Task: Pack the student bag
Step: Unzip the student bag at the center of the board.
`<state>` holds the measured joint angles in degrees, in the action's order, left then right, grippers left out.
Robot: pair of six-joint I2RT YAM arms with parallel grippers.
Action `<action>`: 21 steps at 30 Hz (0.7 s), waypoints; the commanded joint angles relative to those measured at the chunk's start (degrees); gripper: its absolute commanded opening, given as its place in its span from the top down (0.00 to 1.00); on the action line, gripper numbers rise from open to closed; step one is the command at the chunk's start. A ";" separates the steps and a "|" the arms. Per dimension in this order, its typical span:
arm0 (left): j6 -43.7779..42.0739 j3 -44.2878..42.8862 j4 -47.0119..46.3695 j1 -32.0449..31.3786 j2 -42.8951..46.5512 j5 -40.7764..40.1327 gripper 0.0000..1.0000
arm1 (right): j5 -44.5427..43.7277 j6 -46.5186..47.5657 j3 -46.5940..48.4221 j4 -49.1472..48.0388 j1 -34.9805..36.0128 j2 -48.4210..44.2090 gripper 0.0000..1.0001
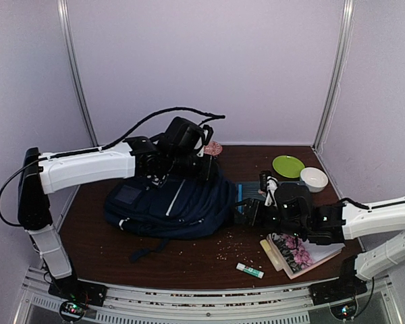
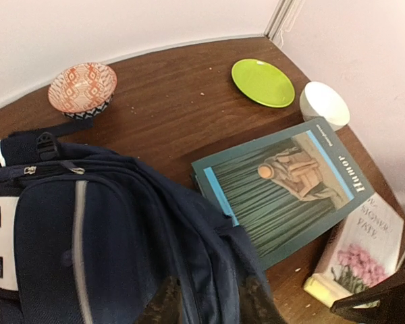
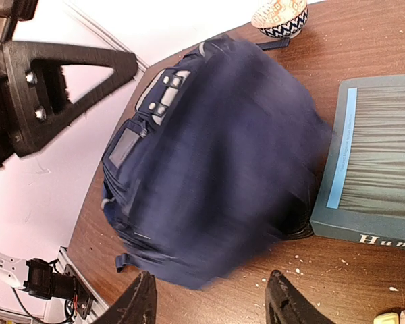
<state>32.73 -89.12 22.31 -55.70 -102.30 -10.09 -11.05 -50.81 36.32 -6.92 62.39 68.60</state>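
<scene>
The student bag [image 1: 169, 202], navy with white stripes, lies slumped on the brown table left of centre. In the right wrist view the student bag [image 3: 216, 142] is blurred. My left gripper [image 1: 204, 162] hangs over the bag's back right end. In the left wrist view, the left gripper [image 2: 209, 307] has its fingers apart, with a fold of the student bag [image 2: 88, 236] between them. My right gripper [image 1: 248, 209] sits low at the bag's right edge. From its own camera the right gripper [image 3: 212, 300] is open over bare table, nothing between its fingers.
A teal book [image 2: 283, 189] lies flat against the bag's right side. A flowered book [image 1: 300, 253] and a glue stick [image 1: 250, 271] lie front right. A green plate [image 1: 288, 165], white bowl [image 1: 314, 179] and patterned bowl [image 1: 213, 148] stand at the back. Crumbs dot the table.
</scene>
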 commanded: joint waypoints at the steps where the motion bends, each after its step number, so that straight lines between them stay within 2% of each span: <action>1: -0.53 -1.38 1.37 -0.15 3.02 1.98 0.36 | -1.52 0.64 -0.22 1.56 0.10 -1.65 0.46; 3: -2.31 -0.98 5.80 -1.01 6.11 0.06 0.22 | -1.19 0.50 -0.44 0.90 0.15 -1.70 0.45; 6: -4.48 4.84 9.11 -3.47 12.73 -7.10 0.10 | -0.38 0.01 -0.14 -0.91 0.12 -0.01 0.45; 9: -3.33 13.96 11.12 -4.14 18.18 -7.49 0.10 | 1.54 -1.17 1.44 -2.72 0.09 4.22 0.44; 14: -1.93 28.23 4.90 -5.60 24.52 -4.06 0.14 | 1.95 -4.78 5.22 -2.98 -0.27 10.78 0.42; 17: -2.35 31.76 1.35 -7.12 25.02 -4.26 0.14 | 2.73 -6.07 7.45 -3.63 -0.75 13.80 0.42; 21: -3.92 31.77 -1.98 -7.32 22.28 -5.00 0.11 | 3.02 -6.54 9.67 -2.16 -1.35 16.64 0.42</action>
<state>30.26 -56.55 28.60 -62.57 -78.50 -14.72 -8.49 -55.61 43.22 -8.93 61.80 83.50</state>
